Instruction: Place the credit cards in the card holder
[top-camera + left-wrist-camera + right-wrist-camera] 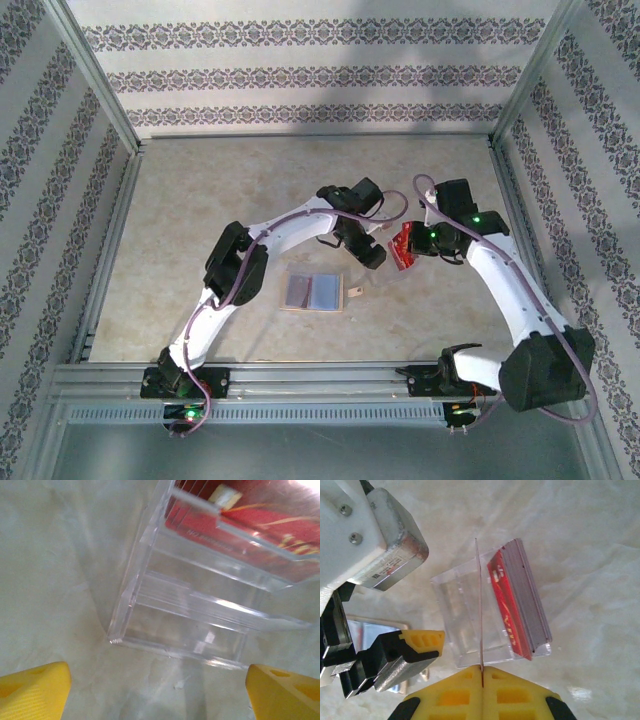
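My right gripper (482, 672) is shut on a thin credit card (481, 610), seen edge-on and standing up over a clear acrylic stand (465, 615). A red card (507, 605) with white marks and a grey stack of cards (530, 595) lean in the stand's far slot. My left gripper (157, 690) is open just beside the stand (190, 615), nothing between its yellow fingertips (35, 687). From above, the left gripper (370, 252) and right gripper (420, 243) flank the red cards (403, 247). The tan card holder (312, 291) lies open on the table, left of both grippers.
The card holder's snap tab (355, 292) points toward the stand. A metal frame rail (300, 380) runs along the near edge, and patterned walls enclose the beige table (220, 190). The left arm's wrist body (375, 540) hangs close over the stand.
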### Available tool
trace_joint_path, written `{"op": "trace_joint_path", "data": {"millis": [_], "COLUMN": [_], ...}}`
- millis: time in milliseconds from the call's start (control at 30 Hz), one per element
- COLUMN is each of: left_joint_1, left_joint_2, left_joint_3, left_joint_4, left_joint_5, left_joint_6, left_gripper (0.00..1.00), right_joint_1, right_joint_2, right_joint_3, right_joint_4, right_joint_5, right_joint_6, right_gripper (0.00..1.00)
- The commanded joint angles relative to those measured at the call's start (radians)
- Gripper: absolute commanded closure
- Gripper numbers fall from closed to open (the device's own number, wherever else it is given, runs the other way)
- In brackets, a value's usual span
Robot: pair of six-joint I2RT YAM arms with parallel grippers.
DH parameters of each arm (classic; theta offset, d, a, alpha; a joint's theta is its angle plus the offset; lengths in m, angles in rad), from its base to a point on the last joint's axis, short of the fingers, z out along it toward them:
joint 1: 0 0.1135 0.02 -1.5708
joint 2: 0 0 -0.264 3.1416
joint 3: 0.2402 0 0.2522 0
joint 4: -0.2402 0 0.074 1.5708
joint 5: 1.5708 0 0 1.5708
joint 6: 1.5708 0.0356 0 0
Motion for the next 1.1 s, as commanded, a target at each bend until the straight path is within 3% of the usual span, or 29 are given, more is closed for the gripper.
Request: {"op": "trace_joint_path", "data": {"millis": [0, 300, 567, 733, 900, 1067], "left_joint_1": [0.02, 0.113, 0.207, 0.219, 0.26, 0.301], "left_joint_2": [-0.14, -0.427, -0.671, -0.733, -0.779, -0.795], "left_joint_3": [-0.004, -0.279, -0.587, -0.671, -0.76, -0.807], "left_joint_4": [-0.044, 0.037, 0.23, 0.274, 0.379, 0.476], "left_joint_5": [-0.008, 0.086, 0.323, 0.457, 0.65, 0.765], "left_joint_6": [0.015, 0.034, 0.022, 0.027, -0.057, -0.15], "left_gripper": [0.09, 0.11, 0.16, 0.16, 0.17, 0.2], "right_joint_1": [-0.014, -0.014, -0.003, 0.043, 0.115, 0.178], "right_joint_2": [-0.05, -0.169, -0.299, -0.342, -0.387, -0.4], "right_joint_3": [0.002, -0.135, -0.371, -0.452, -0.556, -0.626], "right_joint_4": [0.008, 0.207, 0.616, 0.769, 0.993, 1.165], "right_joint_5": [-0.078, -0.278, -0.443, -0.482, -0.484, -0.469], "right_joint_6": [0.034, 0.105, 0.34, 0.433, 0.562, 0.641], "right_gripper": [1.0, 1.0, 1.0, 1.0, 1.0, 1.0]}}
